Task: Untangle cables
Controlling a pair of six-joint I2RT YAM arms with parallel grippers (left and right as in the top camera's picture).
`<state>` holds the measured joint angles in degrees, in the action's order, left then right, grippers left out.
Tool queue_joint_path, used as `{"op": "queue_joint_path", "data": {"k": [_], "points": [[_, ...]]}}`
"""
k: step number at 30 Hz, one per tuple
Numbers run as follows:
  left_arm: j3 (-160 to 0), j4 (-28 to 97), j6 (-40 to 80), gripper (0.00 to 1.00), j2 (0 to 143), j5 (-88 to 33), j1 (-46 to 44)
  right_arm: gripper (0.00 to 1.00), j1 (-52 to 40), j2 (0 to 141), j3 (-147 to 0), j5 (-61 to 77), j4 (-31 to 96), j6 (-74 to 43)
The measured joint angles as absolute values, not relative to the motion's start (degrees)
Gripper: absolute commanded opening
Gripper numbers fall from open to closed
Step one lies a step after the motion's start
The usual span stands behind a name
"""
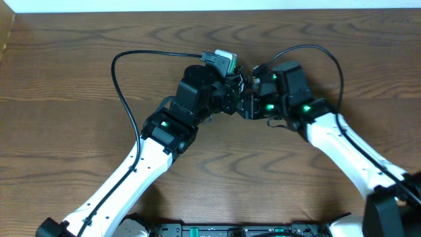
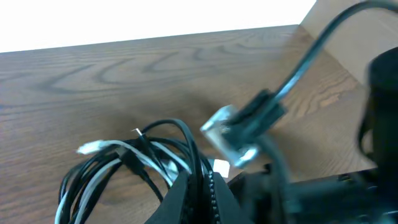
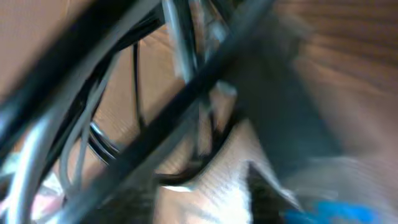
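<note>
currently, item one: left gripper (image 2: 198,186), jaws pressing fully together and, by the look of the left wrist view, pinching a few strands of the cables (image 2: 124,163) at the very tips. judged purpose: anchoring one side of the tangle so the other arm is getting something to pull against.

item two: the cables, one black and one white, both thin, hanging as a loose looped bundle above the table (image 2: 93,74). they are touching the left fingertips at one end and fanning away from them, with a small white plug end poking out at the outer edge of the loops. black and white strands are crossing over each other, so the untangling is looking barely begun.

item three: right gripper (image 1: 253,103), nosing in against the left one from the opposite side. the two are meeting tip to tip over the bundle and hiding it from overhead. its wrist view is too smeared to read: strands are filling the frame close up, but i cannot tell whether the jaws are standing apart or clamping on one. judged purpose: reaching for a separate strand beside the anchored one.

item four: silvery fitting (image 2: 227,134) on a thick black wire (image 2: 311,50), seemingly arm hardware. it is sitting near the bundle, not in the tangle, though close enough to be risking a snag.
</note>
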<state>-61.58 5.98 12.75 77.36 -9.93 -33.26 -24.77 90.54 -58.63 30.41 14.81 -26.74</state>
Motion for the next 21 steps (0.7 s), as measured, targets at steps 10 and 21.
{"op": "queue_joint_path", "data": {"k": [10,21], "points": [[-61.58,6.33,13.32,0.08,77.36,-7.75,-33.28,0.01,-25.32,92.95,-58.61,20.1,22.61,-31.22],[-61.58,7.11,13.08,0.07,77.36,-4.97,-31.86,0.01,-18.44,92.95,-58.41,3.49,36.88,-31.66]]}}
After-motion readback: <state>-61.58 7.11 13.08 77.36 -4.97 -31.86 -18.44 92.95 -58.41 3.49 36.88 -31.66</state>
